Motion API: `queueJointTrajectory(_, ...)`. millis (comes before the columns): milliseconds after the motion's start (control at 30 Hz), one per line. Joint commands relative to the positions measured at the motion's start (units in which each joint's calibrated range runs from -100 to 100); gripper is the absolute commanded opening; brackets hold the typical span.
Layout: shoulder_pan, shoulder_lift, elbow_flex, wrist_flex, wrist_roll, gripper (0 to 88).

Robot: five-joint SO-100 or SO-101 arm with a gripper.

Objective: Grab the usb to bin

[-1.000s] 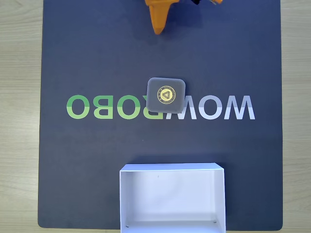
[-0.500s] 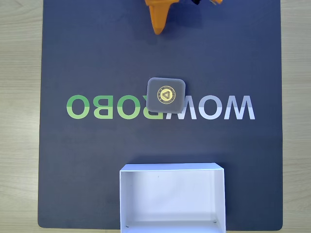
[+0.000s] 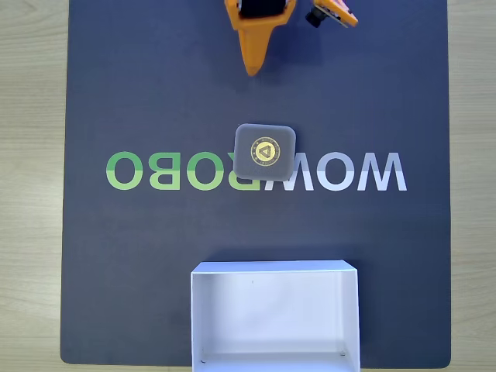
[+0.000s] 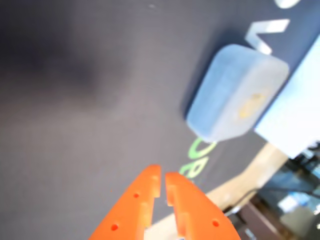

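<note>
1. Orange tool (image 3: pixel 252 68) hangs at the top edge of the fixed view, its tip aimed down the picture toward the usb; in the wrist view its two fingers (image 4: pixel 163 184) lie pressed together with only a thin slit between them, gripping nothing.
2. Below the tool in the fixed view, with bare mat between them, the usb (image 3: pixel 265 151) lies flat near the middle of the mat, untouched.
3. It is close to square, so it has no clear long axis; its edges run nearly in line with the mat's edges, turned only slightly.
4. Its gold round emblem faces up, and the triangle in it points toward the right of the fixed view.
5. The usb covers part of the lettering (image 3: pixel 356 171) printed across the mat, green on the left, white on the right.
6. In the wrist view the usb (image 4: pixel 235 95) is blurred and looks pale blue, ahead of the fingertips and to the upper right.
7. The bin (image 3: pixel 198 318), white and open on top, sits at the bottom of the fixed view, well apart from the usb.
8. The dark mat (image 3: pixel 139 93) lies on a light wooden table (image 3: pixel 31 186).
</note>
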Motion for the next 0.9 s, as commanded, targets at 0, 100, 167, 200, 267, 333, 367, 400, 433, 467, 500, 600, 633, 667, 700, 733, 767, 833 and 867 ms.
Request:
queueJointTrajectory(0,-0.4,13.7,-11.0,-4.9,-0.2,1.0)
queueJointTrajectory(100,-0.7,24.6,-21.4,-3.5,-0.3,1.0)
queueJointTrajectory(167,-1.7,31.7,-29.6,0.3,-1.0,1.0)
queueJointTrajectory(200,-1.9,33.8,-32.6,2.3,-1.9,1.0)
queueJointTrajectory(267,-2.6,39.6,-41.0,8.6,-5.1,1.0)
queueJointTrajectory(333,-2.6,44.1,-48.2,13.6,-8.0,1.0)
queueJointTrajectory(367,-2.5,46.2,-51.8,15.7,-9.4,1.0)
queueJointTrajectory(400,-2.3,48.4,-55.4,17.9,-10.7,1.0)
queueJointTrajectory(433,-2.2,50.2,-58.3,19.6,-11.7,1.0)
queueJointTrajectory(467,-2.1,52.0,-61.3,21.5,-12.7,1.0)
queueJointTrajectory(500,-2.1,53.8,-64.1,23.2,-13.7,1.0)
queueJointTrajectory(600,-1.8,58.5,-71.6,27.9,-16.8,1.0)
queueJointTrajectory(633,-1.7,59.9,-73.4,29.2,-17.7,1.0)
queueJointTrajectory(667,-1.7,61.0,-74.7,29.9,-18.1,1.0)
queueJointTrajectory(700,-1.7,62.1,-75.4,30.2,-18.2,1.0)
queueJointTrajectory(733,-1.7,63.1,-76.0,30.2,-18.1,1.0)
queueJointTrajectory(767,-1.6,64.0,-76.2,30.1,-18.1,1.0)
queueJointTrajectory(833,-1.6,65.4,-76.7,29.7,-18.1,1.0)
queueJointTrajectory(867,-1.6,66.2,-76.9,29.6,-18.1,1.0)
